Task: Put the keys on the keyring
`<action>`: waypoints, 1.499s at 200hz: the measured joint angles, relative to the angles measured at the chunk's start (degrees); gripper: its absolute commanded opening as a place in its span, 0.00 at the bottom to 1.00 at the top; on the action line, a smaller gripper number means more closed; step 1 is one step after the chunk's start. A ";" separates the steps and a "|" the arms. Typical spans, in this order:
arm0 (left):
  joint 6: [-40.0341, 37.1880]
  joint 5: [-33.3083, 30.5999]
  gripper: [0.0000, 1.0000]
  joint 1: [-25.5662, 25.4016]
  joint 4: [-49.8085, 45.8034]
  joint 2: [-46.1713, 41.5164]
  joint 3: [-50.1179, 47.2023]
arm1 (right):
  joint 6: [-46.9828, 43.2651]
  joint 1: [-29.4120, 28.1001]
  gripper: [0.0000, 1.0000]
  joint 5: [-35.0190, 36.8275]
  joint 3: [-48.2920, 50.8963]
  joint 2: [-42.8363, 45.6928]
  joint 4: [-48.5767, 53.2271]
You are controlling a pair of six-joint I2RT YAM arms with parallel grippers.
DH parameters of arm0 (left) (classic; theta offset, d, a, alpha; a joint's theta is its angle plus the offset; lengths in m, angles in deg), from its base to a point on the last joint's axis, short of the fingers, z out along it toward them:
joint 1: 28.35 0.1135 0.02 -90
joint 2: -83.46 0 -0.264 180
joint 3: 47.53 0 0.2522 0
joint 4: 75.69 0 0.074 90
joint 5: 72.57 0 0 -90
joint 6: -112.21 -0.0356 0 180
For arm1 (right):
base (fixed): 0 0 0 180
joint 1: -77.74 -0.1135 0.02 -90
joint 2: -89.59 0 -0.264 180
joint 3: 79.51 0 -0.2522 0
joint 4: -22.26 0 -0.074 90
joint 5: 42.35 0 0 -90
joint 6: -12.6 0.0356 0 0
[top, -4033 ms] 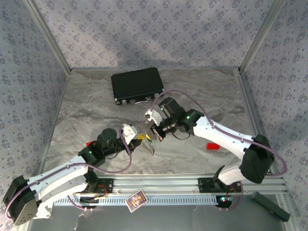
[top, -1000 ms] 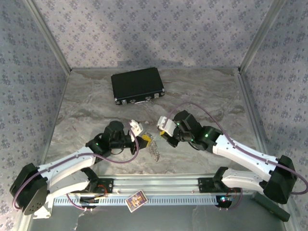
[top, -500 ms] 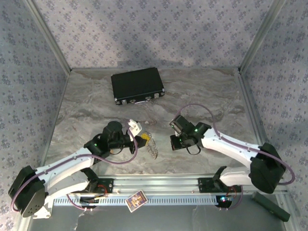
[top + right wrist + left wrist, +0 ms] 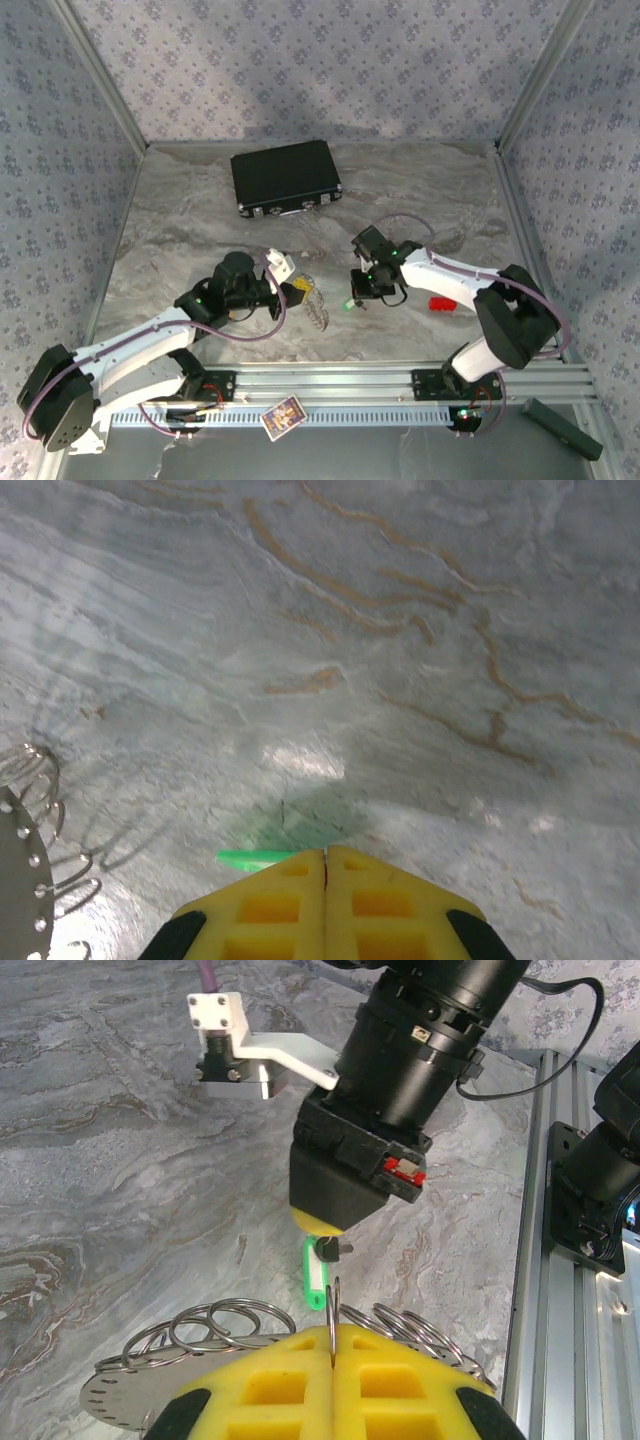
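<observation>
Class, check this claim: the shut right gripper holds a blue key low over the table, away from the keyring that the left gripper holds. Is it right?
Not quite: the key is green, not blue. The left wrist view shows it hanging from the shut right gripper, low over the table, away from the keyring that the left gripper holds.

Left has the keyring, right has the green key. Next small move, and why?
Probably set the green key down on the table and open the right gripper, to grip the key anew. Both grippers are shut on their parts. The key hangs low over the table, away from the keyring, and is not visibly threaded yet.
</observation>
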 measured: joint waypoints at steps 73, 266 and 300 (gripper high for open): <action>0.00 0.00 0.00 0.00 0.02 0.13 0.02 | -0.70 1.05 0.00 -1.53 -0.83 -4.24 -2.08; -0.44 0.04 0.00 -0.02 -0.02 0.87 0.57 | -3.02 1.31 0.14 -2.99 -2.27 -6.54 -1.18; -0.46 0.04 0.00 -0.02 -0.04 0.85 0.59 | -3.30 1.33 0.09 -2.97 -3.04 -6.82 -0.74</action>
